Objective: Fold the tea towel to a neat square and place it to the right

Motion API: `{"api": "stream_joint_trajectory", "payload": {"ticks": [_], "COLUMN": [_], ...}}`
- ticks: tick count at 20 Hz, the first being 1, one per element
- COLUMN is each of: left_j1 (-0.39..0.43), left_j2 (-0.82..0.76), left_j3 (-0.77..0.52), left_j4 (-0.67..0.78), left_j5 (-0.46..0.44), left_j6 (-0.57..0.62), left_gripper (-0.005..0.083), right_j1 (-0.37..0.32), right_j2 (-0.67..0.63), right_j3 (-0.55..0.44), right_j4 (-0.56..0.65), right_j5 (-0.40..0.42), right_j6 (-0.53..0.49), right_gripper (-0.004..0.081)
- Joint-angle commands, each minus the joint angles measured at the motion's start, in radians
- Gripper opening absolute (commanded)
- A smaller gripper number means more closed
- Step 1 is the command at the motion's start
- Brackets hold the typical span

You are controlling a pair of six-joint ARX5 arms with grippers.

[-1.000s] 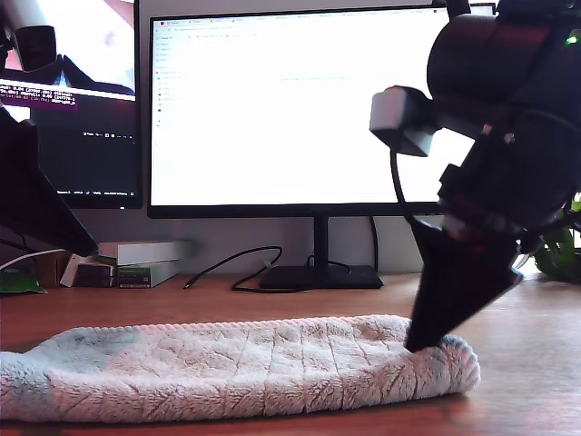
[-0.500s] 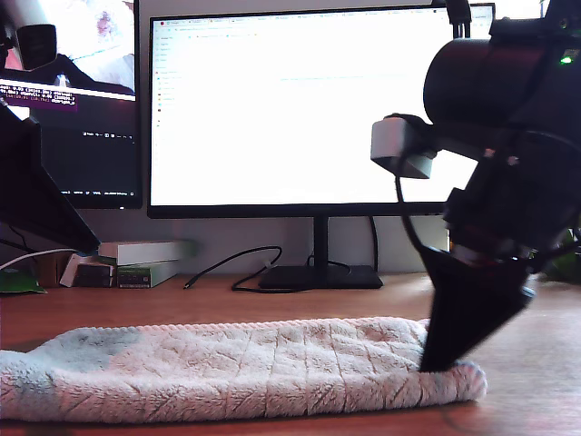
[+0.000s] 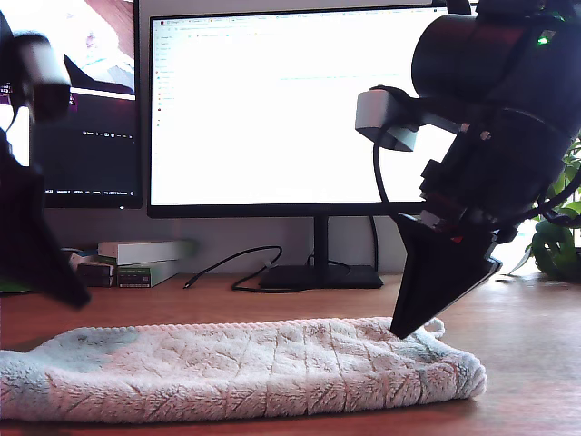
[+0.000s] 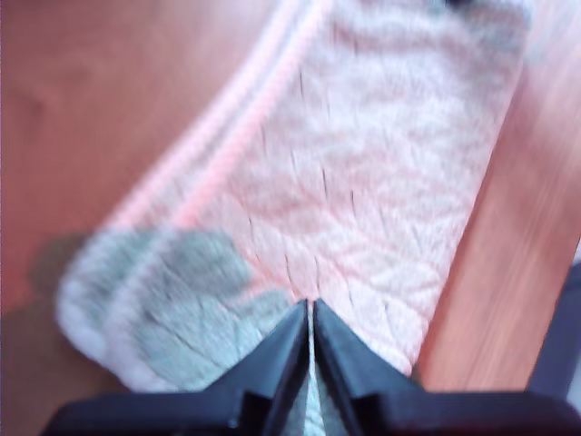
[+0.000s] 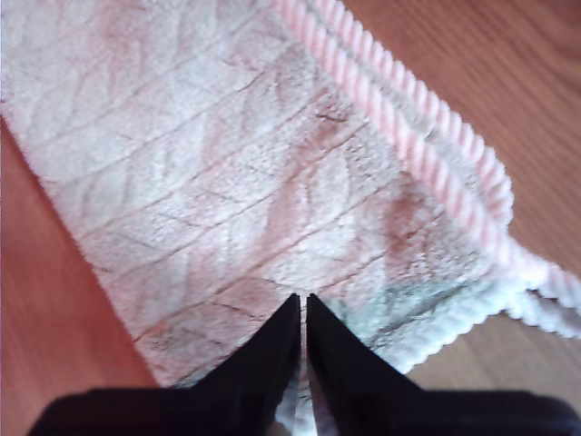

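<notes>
The tea towel (image 3: 236,368) lies folded into a long pale band along the front of the wooden desk (image 3: 536,363). My second gripper (image 3: 399,332) hangs shut just over the towel's end at the exterior view's right, its tip near a loose loop of pink hem (image 3: 436,324). The second wrist view shows those shut fingers (image 5: 301,298) above the towel (image 5: 200,163) beside the twisted hem cord (image 5: 408,118). My first gripper (image 3: 80,300), dark and blurred, is shut above the towel's other end at the exterior view's left. Its wrist view shows the shut tips (image 4: 309,304) over the towel (image 4: 363,182).
A large bright monitor (image 3: 290,109) on a black stand (image 3: 320,275) fills the back, with a second screen (image 3: 86,118) at the exterior view's left. A cable (image 3: 236,268), stacked boxes (image 3: 141,262) and a plant (image 3: 558,245) sit behind the towel.
My second gripper has risen off the towel's end and shifted slightly toward the exterior view's left. The arm at the exterior view's left has moved and now looks blurred. The towel stays flat.
</notes>
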State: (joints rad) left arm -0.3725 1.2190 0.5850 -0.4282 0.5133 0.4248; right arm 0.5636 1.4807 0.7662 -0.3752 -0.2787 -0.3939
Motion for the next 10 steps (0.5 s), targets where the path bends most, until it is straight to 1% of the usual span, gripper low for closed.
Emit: {"api": "stream_joint_trajectory", "payload": {"ticks": [1,4,10], "left_j1": [-0.003,-0.002,0.002], "left_j2": [0.031,0.071,0.084], "left_j3": [-0.001,0.01,0.063], "left_j4": [-0.014,-0.05,-0.209], "left_j5": [0.023,0.019,0.006], "left_j6": [-0.002,-0.008,0.002], "left_gripper": [-0.0021,-0.0021,-0.0021], "right_j1": [-0.021,-0.049,-0.047], "right_j2": [0.015,0.016,0.049], "right_j3": [0.001,0.001,0.001], "right_j4": [0.026,0.08,0.094], "right_j5": [-0.002,-0.039,-0.064], "right_j6": [-0.007,-0.007,-0.019], "right_gripper": [-0.0011,-0.0011,-0.0011]}}
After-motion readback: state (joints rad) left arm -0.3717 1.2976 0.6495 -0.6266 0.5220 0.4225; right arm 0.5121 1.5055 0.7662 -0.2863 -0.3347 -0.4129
